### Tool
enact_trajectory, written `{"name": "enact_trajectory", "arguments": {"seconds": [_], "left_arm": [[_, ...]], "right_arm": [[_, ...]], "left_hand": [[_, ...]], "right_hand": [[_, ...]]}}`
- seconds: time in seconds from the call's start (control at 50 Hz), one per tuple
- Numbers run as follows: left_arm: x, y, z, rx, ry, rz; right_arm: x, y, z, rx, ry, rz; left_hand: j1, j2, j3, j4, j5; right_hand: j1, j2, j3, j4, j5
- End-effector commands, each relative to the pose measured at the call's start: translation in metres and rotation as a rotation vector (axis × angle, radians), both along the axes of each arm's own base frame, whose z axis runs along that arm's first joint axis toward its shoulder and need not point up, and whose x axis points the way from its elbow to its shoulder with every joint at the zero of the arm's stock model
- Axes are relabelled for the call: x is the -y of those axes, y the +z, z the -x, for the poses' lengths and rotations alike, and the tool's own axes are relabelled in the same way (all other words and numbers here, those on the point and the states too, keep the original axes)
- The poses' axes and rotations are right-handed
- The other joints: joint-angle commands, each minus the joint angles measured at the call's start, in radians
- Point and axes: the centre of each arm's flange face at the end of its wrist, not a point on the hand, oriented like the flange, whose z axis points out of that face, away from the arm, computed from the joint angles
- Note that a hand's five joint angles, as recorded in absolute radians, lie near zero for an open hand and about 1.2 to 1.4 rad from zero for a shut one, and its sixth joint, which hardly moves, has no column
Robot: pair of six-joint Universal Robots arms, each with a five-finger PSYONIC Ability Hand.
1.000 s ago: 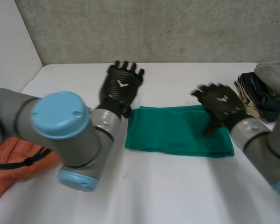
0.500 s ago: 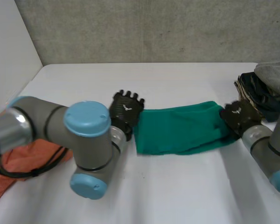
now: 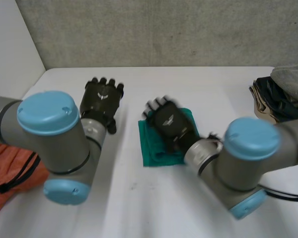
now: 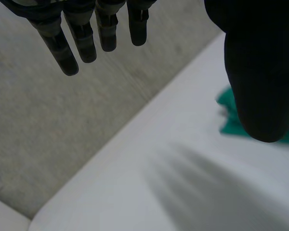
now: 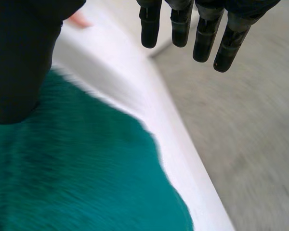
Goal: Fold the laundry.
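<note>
Perhaps winged emblem [image 3: 170, 119], right hand [image 3: 176, 134], green cloth [image 3: 150, 148]

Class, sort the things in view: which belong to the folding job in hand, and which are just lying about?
Job in hand: green cloth; right hand, open, over it; left hand, open, apart from it.
Lying about: orange cloth; dark clothes pile; grey cloth.

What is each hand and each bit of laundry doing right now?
Green cloth: folded small, flat on the table.
Right hand: open, fingers straight, over the cloth.
Left hand: open, over bare table, apart from the cloth.
Orange cloth: bunched up beside the left arm.
Clothes pile: heaped at the table's right end, untouched.
</note>
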Motion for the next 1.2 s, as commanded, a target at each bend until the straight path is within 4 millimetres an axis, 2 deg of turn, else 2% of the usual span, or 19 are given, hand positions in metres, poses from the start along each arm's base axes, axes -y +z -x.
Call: {"name": "enact_trajectory", "arguments": {"seconds": [0.02,0.1,0.12,0.16,0.26,0.32,0.4,0.5,0.58,0.66,0.76,0.86,0.98,1.08,1.1,1.14,1.2], "left_arm": [[0.017,0.018,0.028,-0.142,-0.033,0.055],[0.008,0.01,0.059,-0.198,-0.127,0.03],[0.004,0.004,0.072,-0.209,-0.185,0.012],[-0.002,-0.003,0.083,-0.206,-0.246,-0.013],[-0.013,-0.035,0.108,-0.154,-0.358,-0.109],[-0.01,-0.049,0.112,-0.132,-0.351,-0.142],[-0.004,-0.062,0.105,-0.085,-0.271,-0.176],[0.005,-0.065,0.088,-0.015,-0.143,-0.177],[0.002,-0.072,0.078,0.097,-0.134,-0.195],[-0.003,-0.079,0.073,0.169,-0.145,-0.201],[-0.005,-0.084,0.073,0.202,-0.151,-0.203],[-0.005,-0.073,0.074,0.191,-0.16,-0.184],[-0.003,-0.026,0.073,0.12,-0.158,-0.102],[0.003,0.013,0.066,0.06,-0.152,-0.034],[0.005,0.025,0.064,0.037,-0.169,-0.016],[0.005,0.036,0.063,0.018,-0.204,-0.002],[0.003,0.052,0.062,-0.022,-0.31,0.007]], "right_arm": [[0.04,0.059,0.051,0.476,-0.267,-0.381],[0.06,0.058,0.077,0.463,-0.391,-0.466],[0.063,0.058,0.08,0.456,-0.405,-0.478],[0.07,0.054,0.085,0.437,-0.436,-0.506],[0.085,0.033,0.083,0.364,-0.469,-0.583],[0.09,0.022,0.079,0.334,-0.466,-0.611],[0.097,0.008,0.074,0.288,-0.462,-0.614],[0.102,-0.003,0.067,0.209,-0.444,-0.566],[0.099,-0.01,0.057,0.159,-0.413,-0.547],[0.093,-0.025,0.047,0.109,-0.394,-0.562],[0.097,-0.036,0.046,0.055,-0.409,-0.538],[0.103,-0.022,0.048,0.024,-0.426,-0.459],[0.098,0.027,0.051,0.093,-0.423,-0.377],[0.08,0.06,0.058,0.157,-0.416,-0.36],[0.076,0.063,0.059,0.167,-0.416,-0.367],[0.07,0.064,0.061,0.187,-0.418,-0.387],[0.052,0.05,0.056,0.217,-0.396,-0.439]], "left_hand": [[0.027,0.01,0.003,0.012,-0.004],[0.042,0.025,0.018,0.026,0.011],[0.042,0.025,0.018,0.026,0.011],[0.042,0.025,0.018,0.026,0.011],[0.042,0.025,0.018,0.026,0.011],[0.045,0.028,0.021,0.029,0.014],[0.069,0.051,0.045,0.053,0.037],[0.077,0.06,0.053,0.062,0.046],[0.072,0.054,0.048,0.056,0.04],[0.057,0.04,0.033,0.041,0.026],[0.057,0.04,0.033,0.041,0.026],[0.057,0.04,0.033,0.041,0.026],[0.054,0.037,0.03,0.038,0.023],[0.051,0.034,0.027,0.035,0.02],[0.051,0.034,0.027,0.035,0.02],[0.051,0.034,0.027,0.035,0.02],[0.054,0.037,0.03,0.038,0.023]], "right_hand": [[-0.037,-0.046,-0.037,-0.061,-0.067],[-0.037,-0.046,-0.037,-0.061,-0.067],[-0.037,-0.046,-0.037,-0.061,-0.067],[-0.037,-0.046,-0.037,-0.061,-0.067],[-0.037,-0.046,-0.037,-0.061,-0.067],[-0.037,-0.046,-0.037,-0.061,-0.067],[-0.037,-0.046,-0.037,-0.061,-0.067],[-0.037,-0.046,-0.037,-0.061,-0.067],[-0.037,-0.046,-0.037,-0.061,-0.067],[-0.037,-0.046,-0.037,-0.061,-0.067],[-0.037,-0.046,-0.037,-0.061,-0.067],[-0.037,-0.046,-0.037,-0.061,-0.067],[-0.037,-0.046,-0.037,-0.061,-0.067],[-0.037,-0.046,-0.037,-0.061,-0.067],[-0.037,-0.046,-0.037,-0.061,-0.067],[-0.037,-0.046,-0.037,-0.061,-0.067],[-0.037,-0.046,-0.037,-0.061,-0.067]]}}
